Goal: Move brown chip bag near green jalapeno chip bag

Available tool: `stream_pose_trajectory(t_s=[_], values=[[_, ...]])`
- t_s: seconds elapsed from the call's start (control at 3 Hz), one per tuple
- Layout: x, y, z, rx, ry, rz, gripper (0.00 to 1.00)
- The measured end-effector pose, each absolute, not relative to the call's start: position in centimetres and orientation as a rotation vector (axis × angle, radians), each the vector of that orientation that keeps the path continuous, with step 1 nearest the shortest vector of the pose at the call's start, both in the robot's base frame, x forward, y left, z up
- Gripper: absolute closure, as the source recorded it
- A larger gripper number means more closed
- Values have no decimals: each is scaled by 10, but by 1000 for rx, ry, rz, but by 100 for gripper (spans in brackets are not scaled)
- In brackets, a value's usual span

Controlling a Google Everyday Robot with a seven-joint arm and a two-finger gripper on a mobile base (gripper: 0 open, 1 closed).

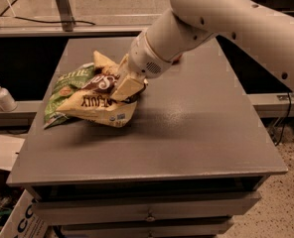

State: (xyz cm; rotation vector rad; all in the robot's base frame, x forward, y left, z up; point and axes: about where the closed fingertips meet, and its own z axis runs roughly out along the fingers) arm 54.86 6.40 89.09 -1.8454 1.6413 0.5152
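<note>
The brown chip bag [95,102], dark brown in the middle with cream-yellow ends, lies on the left part of the grey table [186,133]. It overlaps the right edge of the green jalapeno chip bag [62,90], which lies flat beside it. My gripper [126,86] is opening on the brown chip bag at its right side, with the cream fingers [128,87] pressed into the bag's dark centre. The white arm reaches in from the upper right.
A white pump bottle [1,95] stands on a ledge left of the table. Cardboard boxes [3,155] sit on the floor at lower left. Drawers [147,209] run under the table's front edge.
</note>
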Motion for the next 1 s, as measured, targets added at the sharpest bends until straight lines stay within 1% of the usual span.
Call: stream_pose_trajectory(t_s=[1.0], values=[[542, 72, 872, -1882, 1667, 530, 12]])
